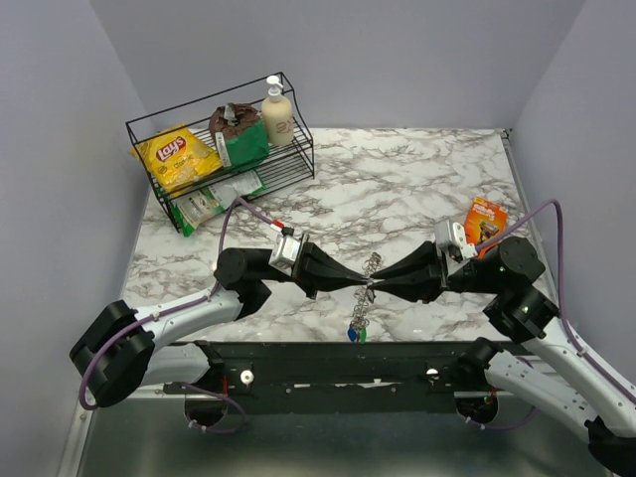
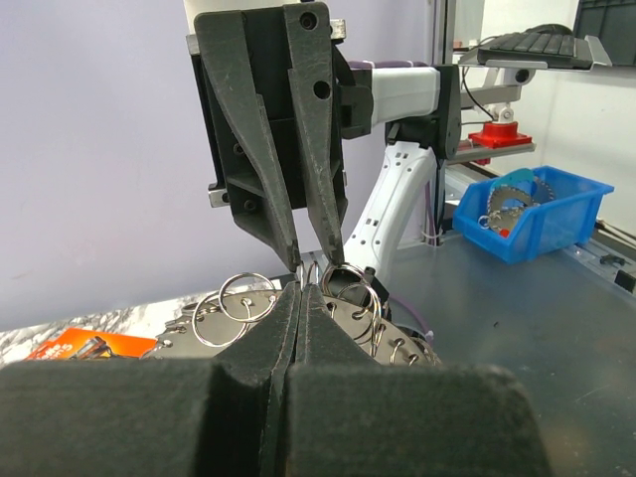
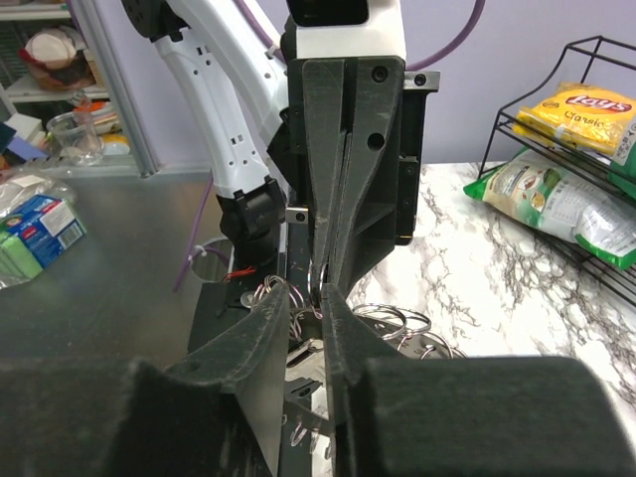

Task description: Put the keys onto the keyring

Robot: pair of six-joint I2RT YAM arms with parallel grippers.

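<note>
The left tool (image 2: 301,291) is clamped shut on the keyring (image 1: 371,266), near the bench's (image 1: 417,179) near edge, with the keys (image 1: 357,330) just nearer. The right tool (image 3: 303,293) has its jaws narrowly apart around a wire loop, and I cannot tell if it pinches. It should probably part the coil gently, without twisting. Both arms are held high, their tips meeting at centre.

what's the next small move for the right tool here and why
Probably close the right tool gently on the ring wire that sits between its tips. Its jaws stand slightly apart around that wire, the left tool looks shut on the keyring, and the keys dangle below, so a second grip would steady it.
</note>
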